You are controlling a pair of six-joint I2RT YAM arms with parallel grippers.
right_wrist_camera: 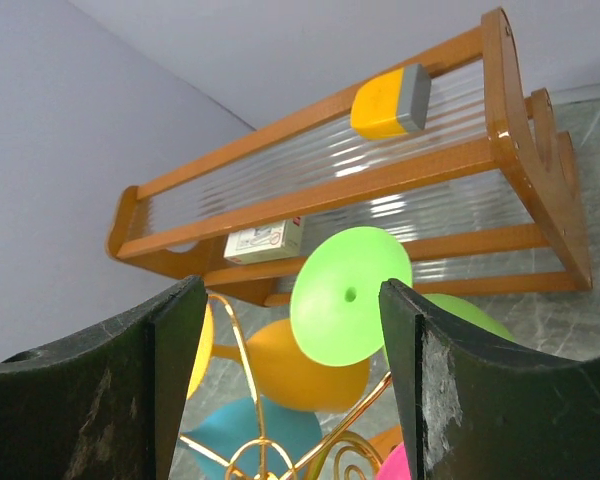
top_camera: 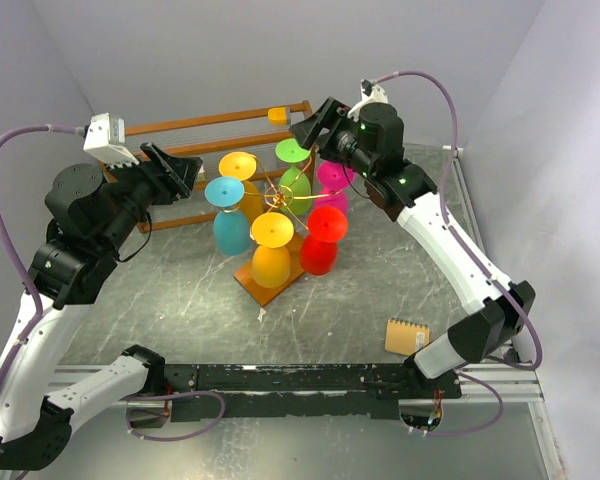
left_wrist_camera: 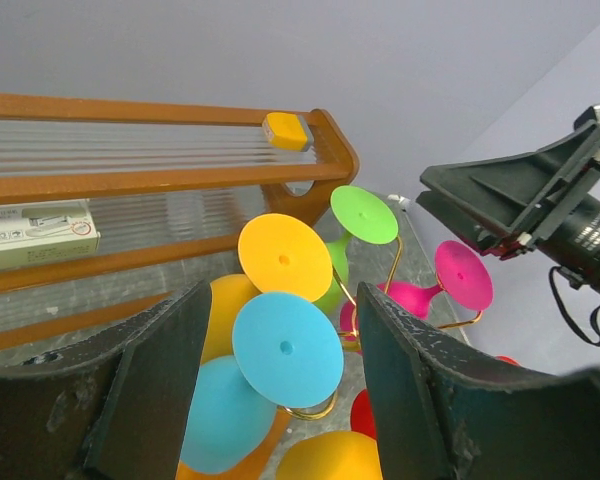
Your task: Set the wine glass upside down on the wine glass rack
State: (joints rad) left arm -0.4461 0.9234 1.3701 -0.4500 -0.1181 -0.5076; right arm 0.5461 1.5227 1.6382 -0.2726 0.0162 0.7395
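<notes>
The gold wire rack [top_camera: 280, 198] on its orange-brown base [top_camera: 263, 288] holds several coloured glasses upside down: blue [top_camera: 229, 226], two orange [top_camera: 271, 255], green [top_camera: 294, 170], pink [top_camera: 334, 182] and red [top_camera: 324, 238]. My left gripper [top_camera: 180, 170] is open and empty, left of the rack; in its view the blue glass foot [left_wrist_camera: 286, 349] lies between the fingers [left_wrist_camera: 410, 390]. My right gripper [top_camera: 318, 125] is open and empty, above the rack's back; the green glass foot [right_wrist_camera: 348, 294] shows between its fingers [right_wrist_camera: 430, 380]. The gold scrolls [right_wrist_camera: 310, 450] show below.
A brown wooden slatted shelf [top_camera: 215, 122] stands behind the rack with a yellow-grey block [top_camera: 277, 114] on top and a small white box [right_wrist_camera: 263, 241] on a lower level. A small tan notepad [top_camera: 407, 336] lies at the table's front right.
</notes>
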